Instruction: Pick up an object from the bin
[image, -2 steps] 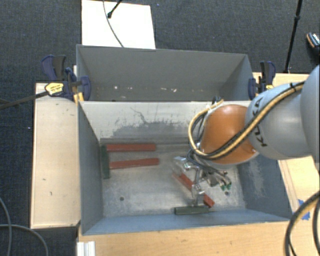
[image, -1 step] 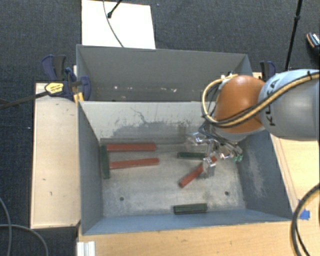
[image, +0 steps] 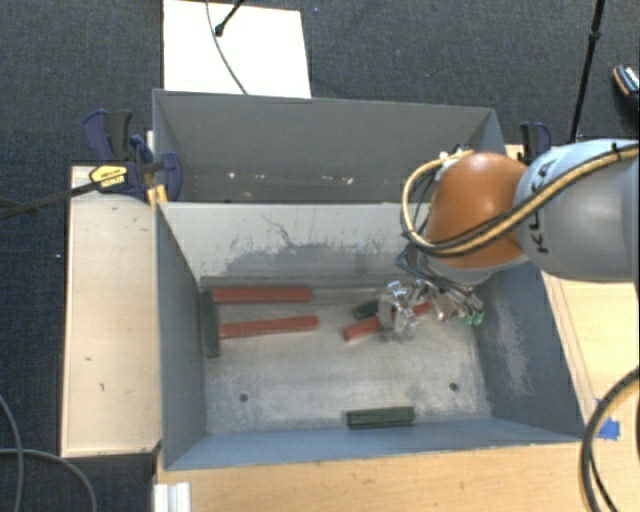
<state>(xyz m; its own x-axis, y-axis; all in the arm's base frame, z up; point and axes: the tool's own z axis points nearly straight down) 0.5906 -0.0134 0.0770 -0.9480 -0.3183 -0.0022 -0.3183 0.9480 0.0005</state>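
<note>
- At the front wall of the bin (image: 260, 447), nearest the camera: one dark green bar (image: 380, 417) lies flat along the wall, well apart from the claw.
- On the bin floor, right of centre: the claw (image: 400, 316) sits low at the floor beneath the orange wrist cover (image: 475, 205). Whether it stands wide or narrow cannot be told.
- Under the claw, showing on both sides of it: one long red-brown block (image: 360, 331) lies slanted on the floor. It is not seen to be gripped.
- Just behind that block: one small dark piece (image: 365, 311) of unclear kind.
- Left of centre: two long red-brown bars, the nearer (image: 268, 326) and the farther (image: 260, 294), lie parallel and near each other.
- Along the left wall: a second dark green bar (image: 210, 325) runs front to back.
- Count: three red-brown pieces of about the same length, two dark green bars, one small dark piece.
- Progress, as a judgement: the approach looks complete and the slanted red-brown block is the likely target. Nothing is raised off the floor, so a secure grip and the lift are left to do.
</note>
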